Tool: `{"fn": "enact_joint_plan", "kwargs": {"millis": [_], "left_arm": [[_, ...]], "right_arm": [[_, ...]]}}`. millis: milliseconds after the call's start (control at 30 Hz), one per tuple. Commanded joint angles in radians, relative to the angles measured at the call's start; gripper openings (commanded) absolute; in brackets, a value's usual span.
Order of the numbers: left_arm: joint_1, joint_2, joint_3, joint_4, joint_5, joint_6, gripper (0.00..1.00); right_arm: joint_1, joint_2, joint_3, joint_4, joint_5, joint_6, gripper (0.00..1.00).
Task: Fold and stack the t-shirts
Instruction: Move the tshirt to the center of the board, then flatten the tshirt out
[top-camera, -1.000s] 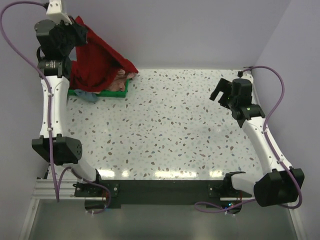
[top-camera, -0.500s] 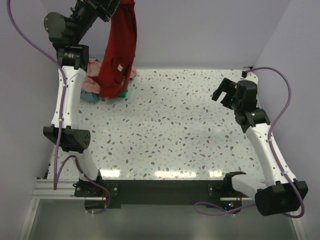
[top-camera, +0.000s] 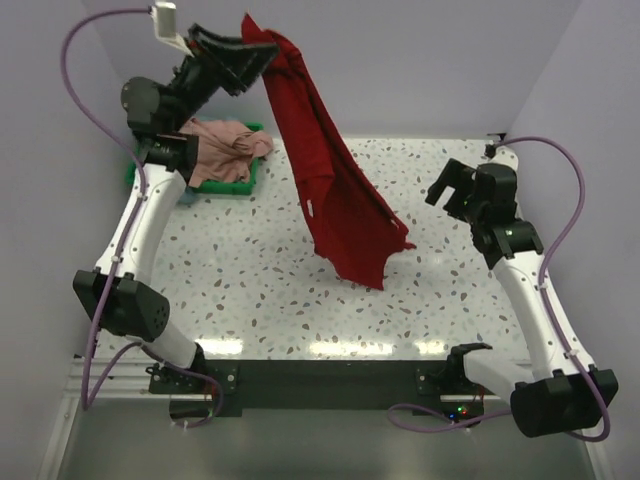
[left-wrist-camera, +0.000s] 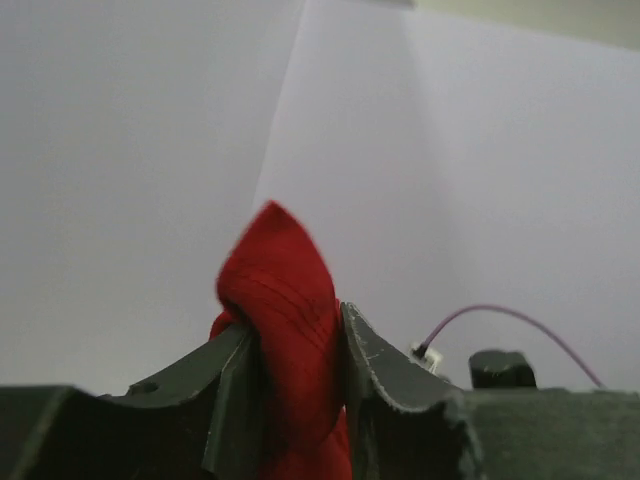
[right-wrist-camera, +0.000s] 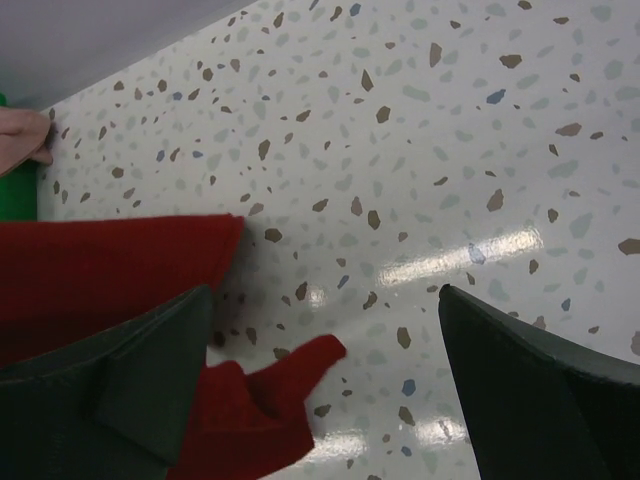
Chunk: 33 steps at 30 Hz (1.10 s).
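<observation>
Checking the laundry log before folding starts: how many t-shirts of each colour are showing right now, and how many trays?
Red t-shirt: 1
Pink t-shirt: 1
Green tray: 1
Total: 3 (no shirt of another colour shows clearly)

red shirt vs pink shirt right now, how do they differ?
The red shirt hangs from the left gripper; the pink shirt lies in the green tray. The red shirt drapes out long, the pink shirt is bunched up. Neither is folded yet.
</observation>
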Motion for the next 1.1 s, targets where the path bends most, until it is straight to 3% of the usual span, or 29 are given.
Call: {"fn": "enact_joint_plan", "kwargs": {"millis": [0, 33, 67, 100, 133, 200, 333, 500, 700, 1067], "left_arm": [[0.014, -0.062, -0.297, -0.245, -0.024, 0.195, 0.41], [0.02, -0.08, -0.348, -0.324, -0.076, 0.315, 0.57], [0.02, -0.079, -0.385, -0.415, -0.238, 0.371, 0.64], [0.018, -0.071, -0.428, -0.577, -0.318, 0.416, 0.75], [0.021, -0.04, -0.434, -0.637, -0.38, 0.495, 0.8], [0.018, -0.013, -0.439, -0.813, -0.494, 0.56, 0.82], [0.006, -0.038, -0.526, -0.906, -0.56, 0.629, 0.87], [-0.001, -0.131, -0.728, -0.966, -0.595, 0.645, 0.88], [-0.006, -0.256, -0.951, -1.023, -0.548, 0.646, 0.84], [-0.086, -0.234, -1.086, -1.029, -0.359, 0.639, 0.75]], "right_arm": [[0.002, -0.033, -0.012, -0.03, 0.037, -0.022, 0.98], [0.002, -0.039, -0.028, -0.033, 0.043, -0.029, 0.98], [0.0, -0.042, -0.038, -0.041, 0.051, -0.034, 0.98], [0.002, -0.047, -0.045, -0.045, 0.052, -0.045, 0.98], [0.0, -0.05, -0.065, -0.05, 0.049, -0.046, 0.97], [0.002, -0.053, -0.084, -0.07, 0.027, -0.049, 0.96], [0.005, -0.053, -0.169, -0.081, -0.046, -0.025, 0.94], [0.064, -0.045, -0.248, -0.052, -0.076, 0.015, 0.9], [0.235, 0.044, -0.269, -0.007, -0.05, 0.049, 0.87], [0.433, 0.245, -0.219, 0.091, -0.046, 0.089, 0.72]]}}
